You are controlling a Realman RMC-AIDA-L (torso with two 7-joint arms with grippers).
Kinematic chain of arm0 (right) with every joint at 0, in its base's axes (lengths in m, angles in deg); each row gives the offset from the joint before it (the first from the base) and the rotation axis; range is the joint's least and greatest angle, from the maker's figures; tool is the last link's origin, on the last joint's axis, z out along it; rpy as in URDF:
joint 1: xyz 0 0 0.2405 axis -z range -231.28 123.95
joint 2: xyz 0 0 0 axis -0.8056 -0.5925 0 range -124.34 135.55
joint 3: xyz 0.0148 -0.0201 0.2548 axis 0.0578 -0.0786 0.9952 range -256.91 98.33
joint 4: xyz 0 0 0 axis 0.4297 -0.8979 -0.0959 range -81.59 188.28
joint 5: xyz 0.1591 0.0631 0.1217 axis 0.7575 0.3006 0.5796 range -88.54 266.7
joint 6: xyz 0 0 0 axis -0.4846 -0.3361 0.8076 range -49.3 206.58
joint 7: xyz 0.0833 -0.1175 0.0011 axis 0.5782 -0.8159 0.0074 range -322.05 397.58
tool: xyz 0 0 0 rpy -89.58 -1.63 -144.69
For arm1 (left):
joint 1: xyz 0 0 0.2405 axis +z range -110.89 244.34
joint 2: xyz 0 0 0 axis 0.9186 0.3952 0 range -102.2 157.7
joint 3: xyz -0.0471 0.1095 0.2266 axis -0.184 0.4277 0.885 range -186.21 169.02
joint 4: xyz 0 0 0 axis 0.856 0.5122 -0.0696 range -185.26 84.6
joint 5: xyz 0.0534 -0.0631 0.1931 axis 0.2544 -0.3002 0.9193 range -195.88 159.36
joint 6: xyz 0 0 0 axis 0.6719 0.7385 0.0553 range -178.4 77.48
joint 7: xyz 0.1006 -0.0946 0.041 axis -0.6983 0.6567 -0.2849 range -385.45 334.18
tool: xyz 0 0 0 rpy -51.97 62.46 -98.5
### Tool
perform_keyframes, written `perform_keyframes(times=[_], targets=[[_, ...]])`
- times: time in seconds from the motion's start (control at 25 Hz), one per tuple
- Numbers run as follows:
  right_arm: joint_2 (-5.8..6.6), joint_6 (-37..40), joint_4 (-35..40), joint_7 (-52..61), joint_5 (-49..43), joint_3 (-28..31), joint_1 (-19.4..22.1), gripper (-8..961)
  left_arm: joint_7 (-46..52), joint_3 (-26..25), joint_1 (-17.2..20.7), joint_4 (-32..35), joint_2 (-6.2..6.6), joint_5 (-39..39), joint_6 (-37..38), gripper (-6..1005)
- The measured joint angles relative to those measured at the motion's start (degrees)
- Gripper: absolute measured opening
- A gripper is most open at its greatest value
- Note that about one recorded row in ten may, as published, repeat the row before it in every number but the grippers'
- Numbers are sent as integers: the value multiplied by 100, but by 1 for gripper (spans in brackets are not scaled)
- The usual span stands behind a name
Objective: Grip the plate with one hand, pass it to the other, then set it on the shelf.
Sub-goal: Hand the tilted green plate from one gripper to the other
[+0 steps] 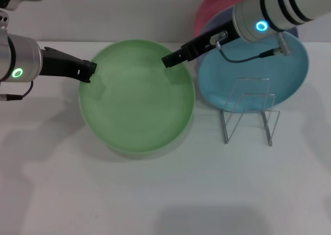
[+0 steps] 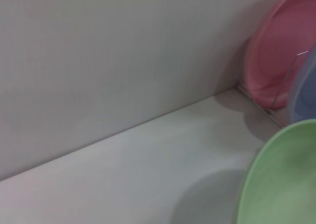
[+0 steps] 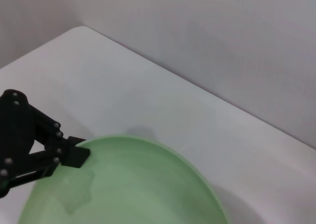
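Observation:
The light green plate (image 1: 137, 98) hangs above the white table, between my two grippers. My left gripper (image 1: 91, 71) is shut on the plate's left rim, with one finger showing dimly through the plastic. The right wrist view shows the same grip (image 3: 74, 155) on the plate (image 3: 128, 184). My right gripper (image 1: 169, 60) reaches in from the right, its tip at the plate's far right rim. The plate's edge also shows in the left wrist view (image 2: 281, 184). The silver wire shelf (image 1: 249, 111) stands on the table to the right of the plate.
A sky-blue plate (image 1: 289, 74) leans in the wire shelf. A lavender plate (image 1: 217, 20) and a pink plate (image 1: 217, 2) stand behind it by the wall. The pink plate (image 2: 276, 51) also shows in the left wrist view.

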Motion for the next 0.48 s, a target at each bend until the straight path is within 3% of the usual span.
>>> perform_keyframes(times=[0.48], targets=[[-36, 238, 240, -100, -4, -190, -80, 728, 0, 0, 4, -51, 8, -81, -17, 36]])
